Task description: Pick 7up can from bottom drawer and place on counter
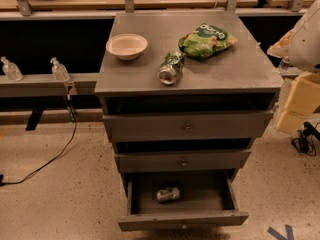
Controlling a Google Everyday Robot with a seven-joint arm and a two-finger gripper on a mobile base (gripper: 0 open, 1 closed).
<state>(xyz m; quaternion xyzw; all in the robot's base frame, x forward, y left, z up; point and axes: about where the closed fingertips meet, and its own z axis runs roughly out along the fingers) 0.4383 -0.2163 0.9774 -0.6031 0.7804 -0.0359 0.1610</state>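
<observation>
The bottom drawer is pulled open at the foot of the grey cabinet. Inside it the 7up can lies on its side, silvery with pale green marks, left of the drawer's middle. The counter is the cabinet's scuffed grey top. My gripper is in view. Its yellowish fingers and a white rounded part of my arm show at the right edge, level with the counter and well above the drawer.
On the counter sit a pale bowl, a darker green can on its side and a green snack bag. The two upper drawers are nearly shut. A cable trails on the floor at left. My gripper's yellowish fingers are at right.
</observation>
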